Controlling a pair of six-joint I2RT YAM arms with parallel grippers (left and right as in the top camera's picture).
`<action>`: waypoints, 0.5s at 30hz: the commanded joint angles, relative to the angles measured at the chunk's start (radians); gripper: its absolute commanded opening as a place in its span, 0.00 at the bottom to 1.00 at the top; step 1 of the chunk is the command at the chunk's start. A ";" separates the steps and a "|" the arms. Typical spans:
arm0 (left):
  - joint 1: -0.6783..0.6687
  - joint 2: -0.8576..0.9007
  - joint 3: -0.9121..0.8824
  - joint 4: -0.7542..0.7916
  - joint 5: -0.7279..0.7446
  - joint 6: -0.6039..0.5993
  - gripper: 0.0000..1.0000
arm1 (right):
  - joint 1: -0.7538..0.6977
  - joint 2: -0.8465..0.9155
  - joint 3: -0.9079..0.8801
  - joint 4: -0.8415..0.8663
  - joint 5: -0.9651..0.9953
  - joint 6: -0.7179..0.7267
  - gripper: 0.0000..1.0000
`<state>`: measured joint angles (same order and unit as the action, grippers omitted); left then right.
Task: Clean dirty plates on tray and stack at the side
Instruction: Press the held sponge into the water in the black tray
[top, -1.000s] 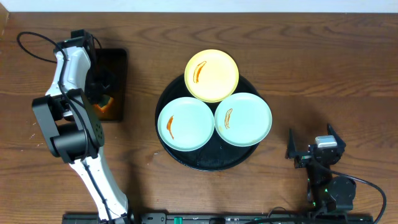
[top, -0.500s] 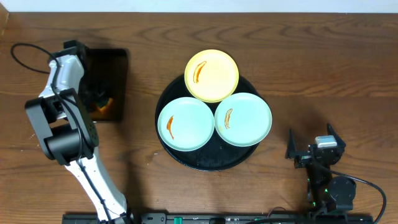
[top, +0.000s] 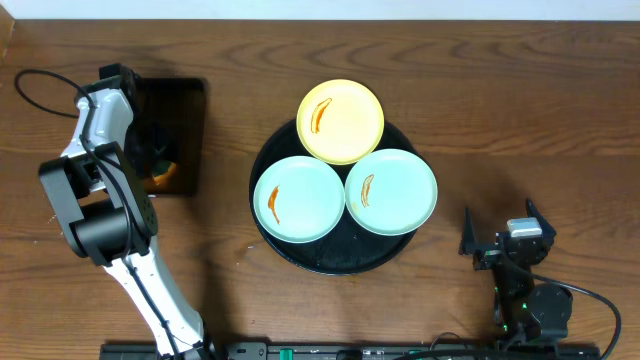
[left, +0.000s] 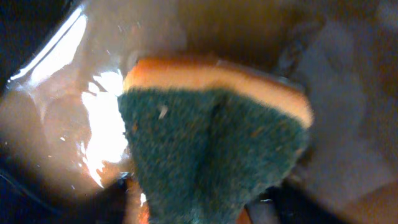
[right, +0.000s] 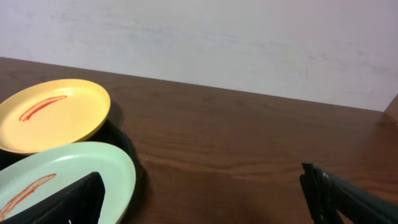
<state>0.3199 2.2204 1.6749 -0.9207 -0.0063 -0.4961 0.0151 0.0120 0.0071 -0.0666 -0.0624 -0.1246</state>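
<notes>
The large round black tray (top: 330, 262) holds three plates: a pale yellow plate (top: 341, 121) at the back, a pale blue plate (top: 298, 199) front left and another pale blue plate (top: 391, 191) front right. Each carries an orange-brown smear. My left gripper (top: 158, 160) is down over a small rectangular tray, and a green-and-orange sponge (left: 211, 137) fills the space between its jaws (left: 196, 211); whether they press it is unclear. My right gripper (top: 500, 225) is held open above the table right of the round tray, with nothing between its fingers (right: 205, 196).
The small rectangular black tray (top: 185, 110) lies at the far left and holds the sponge (top: 163, 175). A black cable (top: 45, 85) loops left of the left arm. In the right wrist view, the yellow plate (right: 53, 115) and a pale plate (right: 62, 180) show at left.
The left arm has shifted left and to the front over the small tray, bringing its gripper down around the sponge. The plates and the right arm have not moved.
</notes>
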 joint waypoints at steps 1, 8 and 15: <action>0.005 0.016 -0.005 0.029 -0.013 0.005 0.88 | -0.008 -0.005 -0.002 -0.004 0.002 -0.011 0.99; 0.007 0.017 -0.005 0.087 -0.013 0.005 0.88 | -0.008 -0.005 -0.002 -0.004 0.002 -0.011 0.99; 0.007 0.017 -0.019 0.085 -0.013 0.005 0.29 | -0.008 -0.005 -0.002 -0.004 0.002 -0.011 0.99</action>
<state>0.3206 2.2204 1.6718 -0.8299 -0.0063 -0.5003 0.0151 0.0120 0.0071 -0.0666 -0.0628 -0.1246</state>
